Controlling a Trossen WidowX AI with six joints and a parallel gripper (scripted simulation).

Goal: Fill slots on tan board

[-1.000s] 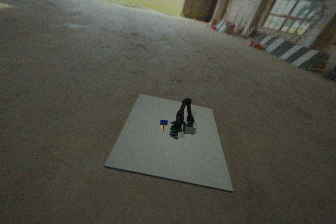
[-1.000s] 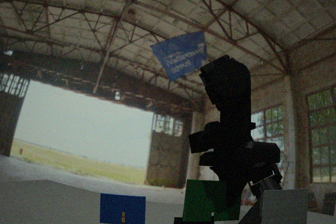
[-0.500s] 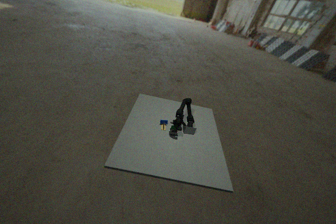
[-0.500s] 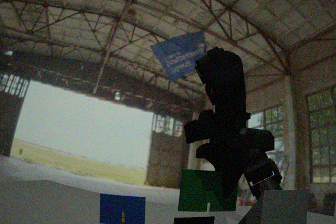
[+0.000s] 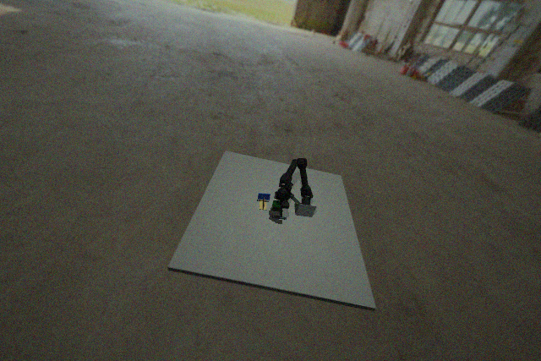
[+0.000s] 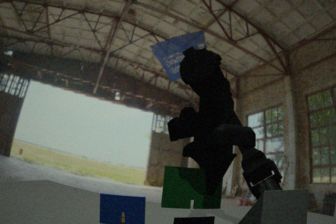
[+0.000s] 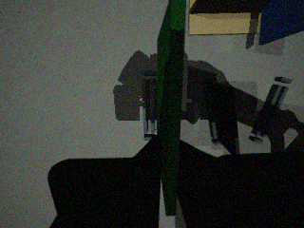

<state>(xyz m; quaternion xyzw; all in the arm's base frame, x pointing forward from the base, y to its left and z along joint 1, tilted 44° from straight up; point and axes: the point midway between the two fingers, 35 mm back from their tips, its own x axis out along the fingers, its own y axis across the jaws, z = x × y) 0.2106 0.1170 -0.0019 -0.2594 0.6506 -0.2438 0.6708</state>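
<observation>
Green and upright, the board (image 5: 275,204) (image 6: 176,186) (image 7: 171,100) hung at the lower centre-right of the exterior frame, notch down, pinched in my nearly closed claw (image 5: 280,206) (image 6: 211,193) (image 7: 162,140). I judged it light, stiff and perhaps slippery, best gripped high and centrally, clear of the notch, before I carried it towards the tan board (image 5: 263,205) (image 6: 123,217) (image 7: 223,24), lower left.
</observation>
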